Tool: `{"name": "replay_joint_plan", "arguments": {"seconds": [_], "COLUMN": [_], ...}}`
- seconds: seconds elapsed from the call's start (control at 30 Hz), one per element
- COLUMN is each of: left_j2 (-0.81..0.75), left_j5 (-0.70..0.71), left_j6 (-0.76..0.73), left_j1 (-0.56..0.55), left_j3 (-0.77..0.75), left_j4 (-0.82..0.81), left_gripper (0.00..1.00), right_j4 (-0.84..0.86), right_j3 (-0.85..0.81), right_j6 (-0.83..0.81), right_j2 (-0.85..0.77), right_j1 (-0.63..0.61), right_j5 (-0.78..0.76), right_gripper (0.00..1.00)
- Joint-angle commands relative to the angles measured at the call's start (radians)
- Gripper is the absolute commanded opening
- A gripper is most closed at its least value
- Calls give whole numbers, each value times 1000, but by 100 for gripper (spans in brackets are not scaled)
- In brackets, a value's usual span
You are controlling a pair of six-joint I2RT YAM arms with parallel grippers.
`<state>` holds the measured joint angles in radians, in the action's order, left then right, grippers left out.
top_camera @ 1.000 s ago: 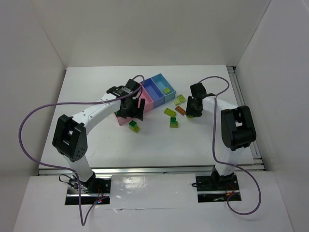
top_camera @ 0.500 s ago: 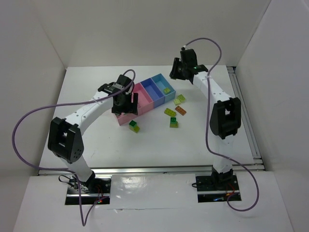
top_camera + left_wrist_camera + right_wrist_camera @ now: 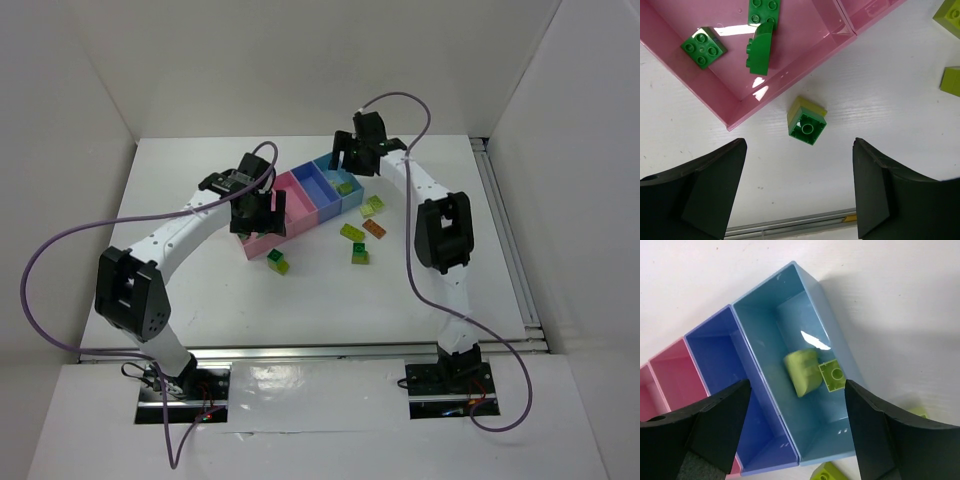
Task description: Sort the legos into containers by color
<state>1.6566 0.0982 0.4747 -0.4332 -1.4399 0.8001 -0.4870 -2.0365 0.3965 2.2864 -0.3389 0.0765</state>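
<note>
R gripper (image 3: 796, 395) open, empty, over light blue bin (image 3: 790, 302); L gripper (image 3: 799, 150) open, empty, over green lego (image 3: 807, 130) by pink bin (image 3: 805, 35).

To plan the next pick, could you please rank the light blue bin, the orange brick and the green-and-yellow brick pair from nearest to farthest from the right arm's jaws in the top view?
1. Light blue bin: directly beneath, at the row's right end.
2. Orange brick: lower in the view, slightly right.
3. Green-and-yellow pair: farthest, well to the left and lowest in view.
</note>
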Motion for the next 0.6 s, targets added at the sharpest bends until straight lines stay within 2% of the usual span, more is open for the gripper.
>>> {"name": "replay_joint_plan", "arguments": {"seconds": [0.0, 0.03, 0.17, 0.3, 0.4, 0.57], "left_j2": [-46, -35, -35, -35, -35, -24], "left_j5": [-21, -22, -34, -22, -12, -23], "left_j6": [-7, -16, -16, -27, -27, -27], "left_j1": [7, 7, 7, 7, 7, 7], "left_j3": [13, 13, 22, 22, 22, 12], "left_j4": [2, 2, 2, 2, 2, 2], "left_gripper": [89, 89, 89, 89, 89, 89], "right_j4": [53, 67, 114, 114, 123, 111], "right_j3": [24, 57, 266, 499, 626, 671], "right_j6": [4, 4, 24, 33, 33, 2], "right_j2": [-138, -166, -306, -398, -439, -420], "right_j1": [-12, -12, -22, 11, 43, 54], "right_j5": [-87, -110, -276, -362, -334, -224], "right_gripper": [83, 83, 71, 69, 69, 73]}}
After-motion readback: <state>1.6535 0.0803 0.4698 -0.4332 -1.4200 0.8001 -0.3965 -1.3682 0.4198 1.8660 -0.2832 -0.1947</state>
